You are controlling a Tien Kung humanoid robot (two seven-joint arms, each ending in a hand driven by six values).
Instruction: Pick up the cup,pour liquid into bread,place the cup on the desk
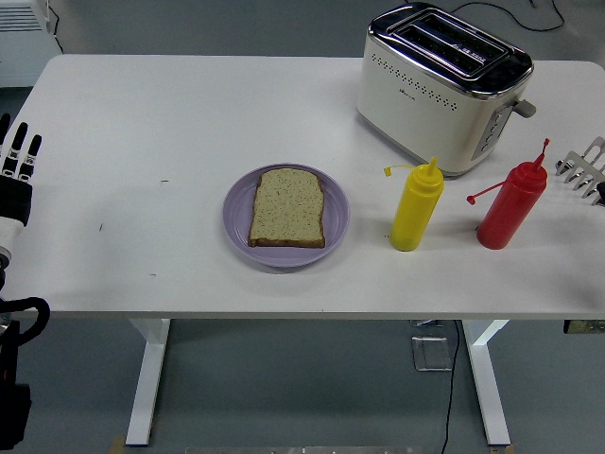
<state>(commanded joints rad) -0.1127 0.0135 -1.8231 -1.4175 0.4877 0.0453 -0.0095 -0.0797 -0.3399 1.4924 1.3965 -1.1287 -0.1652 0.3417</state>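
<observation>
A slice of brown bread [287,207] lies flat on a purple plate [240,227] near the table's middle. To its right stand a yellow squeeze bottle [417,207] and a red squeeze bottle [511,205], both upright with their caps hanging open on tethers. No cup shows. A black fingertip of my right hand [584,166] pokes in at the right edge, by a silver metal rack, a short way right of the red bottle and apart from it. My left hand [17,161] rests at the far left edge, fingers straight, holding nothing.
A cream and chrome toaster [440,87] stands at the back right, behind the bottles. The white table's [142,123] near edge runs along the lower part of the picture. A dark cable [515,14] trails on the floor beyond the table.
</observation>
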